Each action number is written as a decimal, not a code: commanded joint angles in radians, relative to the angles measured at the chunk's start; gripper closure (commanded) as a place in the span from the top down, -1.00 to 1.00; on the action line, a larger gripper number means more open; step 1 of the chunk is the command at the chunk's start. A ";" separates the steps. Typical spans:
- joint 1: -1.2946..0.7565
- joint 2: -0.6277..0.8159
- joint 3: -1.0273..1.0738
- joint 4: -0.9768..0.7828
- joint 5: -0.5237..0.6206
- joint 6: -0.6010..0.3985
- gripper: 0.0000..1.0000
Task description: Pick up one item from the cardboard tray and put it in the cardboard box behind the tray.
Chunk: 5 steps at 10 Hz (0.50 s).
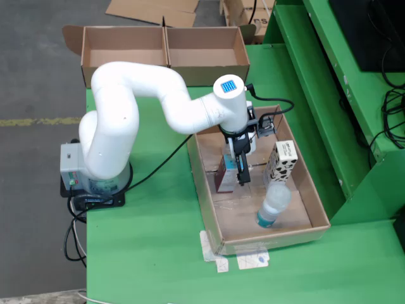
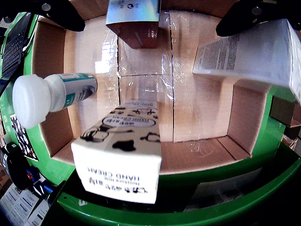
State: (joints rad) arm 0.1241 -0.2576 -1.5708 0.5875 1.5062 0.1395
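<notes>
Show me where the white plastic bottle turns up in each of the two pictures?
View from above: the bottle lies in the tray's near right part, below the cow-patterned box.
View riding on the gripper: it lies at the left edge, white cap nearest.
Shared landmark: the cow-patterned box.

The arm is clad in glossy white shells, capped by a blue-square display; black cables are attached.
</notes>
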 commanded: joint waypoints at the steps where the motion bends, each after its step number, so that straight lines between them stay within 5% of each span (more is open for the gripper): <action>1: 0.000 0.010 0.003 0.033 -0.004 -0.007 1.00; 5: -0.001 0.003 -0.011 0.054 -0.005 -0.002 1.00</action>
State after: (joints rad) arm 0.1241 -0.2698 -1.5923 0.6135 1.5062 0.1349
